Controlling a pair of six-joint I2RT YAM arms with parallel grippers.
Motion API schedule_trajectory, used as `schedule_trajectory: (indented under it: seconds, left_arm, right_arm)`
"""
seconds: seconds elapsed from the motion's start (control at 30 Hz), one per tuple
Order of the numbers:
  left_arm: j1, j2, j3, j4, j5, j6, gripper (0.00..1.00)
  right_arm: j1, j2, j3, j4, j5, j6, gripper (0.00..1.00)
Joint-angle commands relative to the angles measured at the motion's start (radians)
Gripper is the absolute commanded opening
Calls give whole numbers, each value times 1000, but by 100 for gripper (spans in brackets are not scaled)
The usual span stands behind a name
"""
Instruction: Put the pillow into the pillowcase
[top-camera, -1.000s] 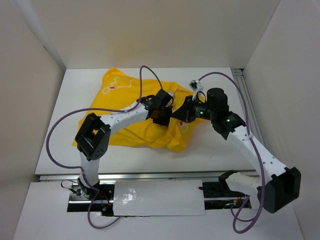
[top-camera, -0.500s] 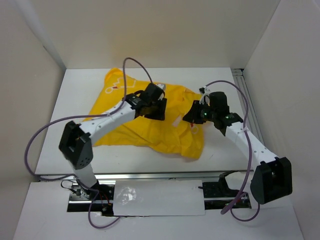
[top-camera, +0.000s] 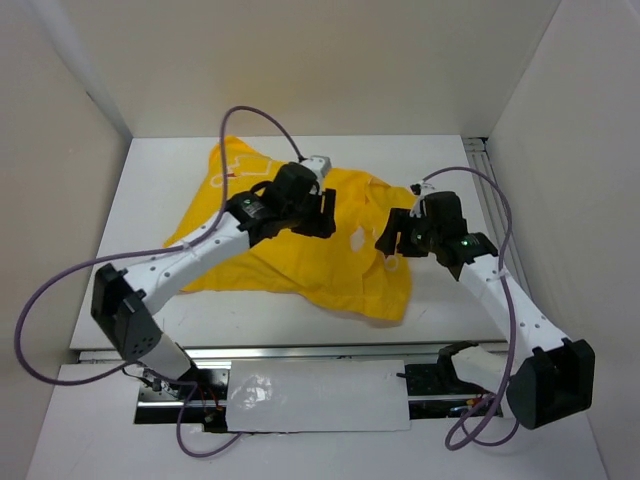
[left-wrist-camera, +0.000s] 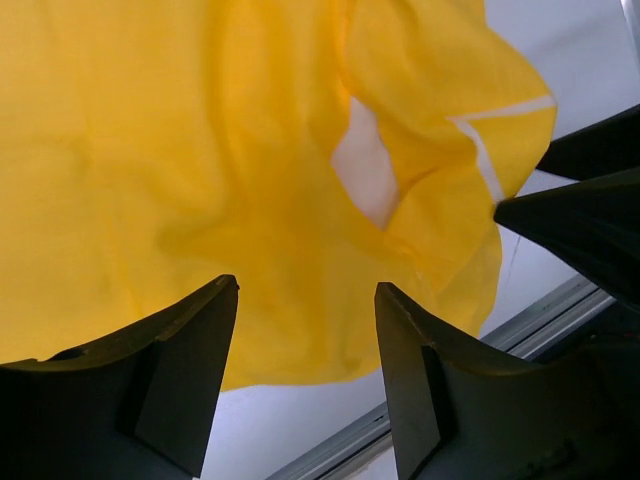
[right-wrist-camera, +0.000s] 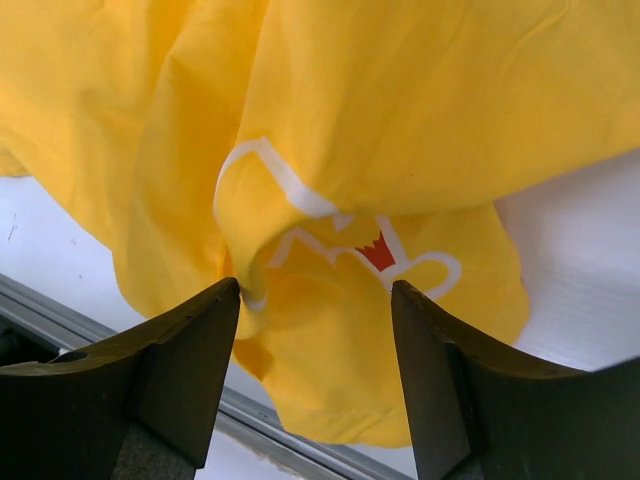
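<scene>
The yellow pillowcase (top-camera: 290, 265) lies crumpled and spread across the middle of the white table, with white line print and a small red mark (right-wrist-camera: 378, 255) near its right corner. No pillow shows in any view. A pale white patch (left-wrist-camera: 365, 170) appears in the folds; I cannot tell what it is. My left gripper (top-camera: 322, 215) hovers over the case's middle, open, with yellow cloth (left-wrist-camera: 200, 150) beneath its fingers and nothing between them (left-wrist-camera: 307, 285). Over the right corner of the case (right-wrist-camera: 400, 100), my right gripper (top-camera: 390, 240) also stands open and empty (right-wrist-camera: 316, 285).
White walls enclose the table (top-camera: 150, 180) on the left, back and right. A metal rail (top-camera: 300, 350) runs along the near edge, and another track (top-camera: 492, 190) runs along the right side. Purple cables (top-camera: 250, 115) loop above both arms.
Both grippers have opened; the right one let go of the cloth. The pillowcase has dropped and spread flatter toward the near right. The arms have drawn apart.
</scene>
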Motion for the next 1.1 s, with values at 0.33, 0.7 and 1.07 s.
schedule_trajectory:
  seconds: [0.33, 0.7, 1.07]
  left_arm:
    - [-89, 412, 288, -11, 36, 57, 71]
    - [-89, 351, 342, -107, -105, 2, 0]
    - [-163, 146, 247, 11, -74, 62, 0]
  right_arm:
    - [-19, -47, 90, 35, 45, 5, 67]
    - [-28, 83, 10, 300, -60, 39, 4]
    - [-19, 178, -94, 631, -297, 92, 0]
